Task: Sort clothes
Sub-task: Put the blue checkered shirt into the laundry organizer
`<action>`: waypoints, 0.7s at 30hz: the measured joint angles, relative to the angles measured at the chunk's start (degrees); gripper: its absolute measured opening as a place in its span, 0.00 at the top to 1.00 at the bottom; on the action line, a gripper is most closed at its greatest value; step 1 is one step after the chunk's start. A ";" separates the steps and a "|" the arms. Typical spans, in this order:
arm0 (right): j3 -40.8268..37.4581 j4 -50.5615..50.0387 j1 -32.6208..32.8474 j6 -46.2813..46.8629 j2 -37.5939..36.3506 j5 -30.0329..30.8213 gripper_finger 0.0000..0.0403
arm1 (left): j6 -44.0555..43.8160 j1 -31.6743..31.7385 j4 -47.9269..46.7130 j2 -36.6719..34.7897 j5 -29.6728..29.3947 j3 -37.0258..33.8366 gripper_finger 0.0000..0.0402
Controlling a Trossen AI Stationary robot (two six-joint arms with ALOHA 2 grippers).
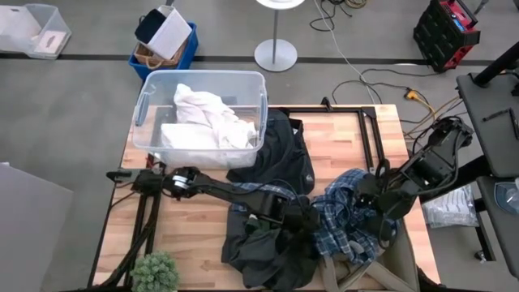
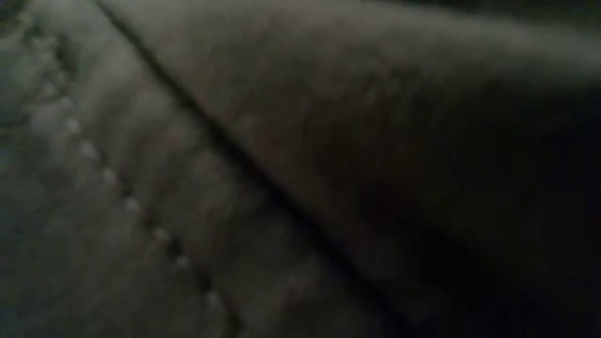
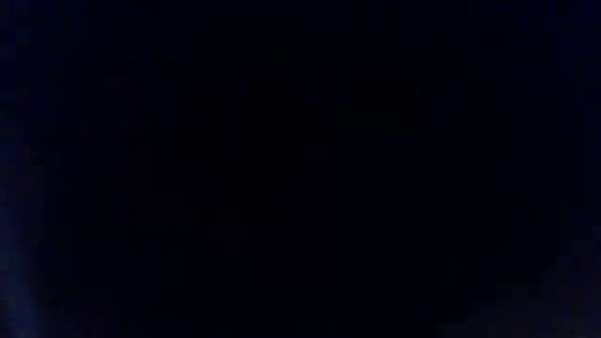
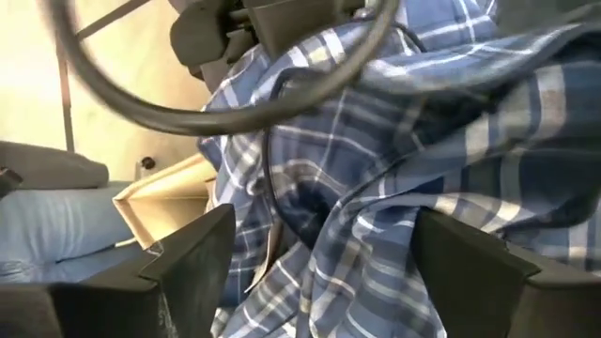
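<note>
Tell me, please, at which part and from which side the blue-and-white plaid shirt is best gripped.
Grip a raised fold near the middle of the plaid shirt, coming down from above. It lies crumpled in a heap on the wooden table, so its ridges probably give the fingers something to pinch. The right gripper already stands open around such a fold; the left gripper is buried in the dark garment.

Left arm is reaching from the table's left edge across toward the middle, low and nearly flat. Left gripper (image 1: 302, 217) is sitting at the near centre, its wrist view all dark; fingers not visible. Right arm is coming in from the right edge, bent at the elbow, angling down and inward. Right gripper (image 1: 379, 212) is pointing down, fingers (image 4: 192, 258) spread wide apart, nothing clamped between them.
</note>
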 joint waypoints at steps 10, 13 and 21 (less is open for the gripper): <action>0.07 2.14 -0.01 -1.22 -0.12 2.30 0.30 | 2.78 0.10 -3.15 -2.54 -4.38 4.01 0.98; 0.07 3.06 -0.01 -2.74 -0.31 3.28 0.31 | 2.25 -0.20 -5.66 -6.94 -3.51 3.99 0.99; 0.10 14.11 -0.01 -11.68 -1.99 10.36 0.33 | 2.50 -0.28 0.26 -14.93 -4.08 4.08 1.00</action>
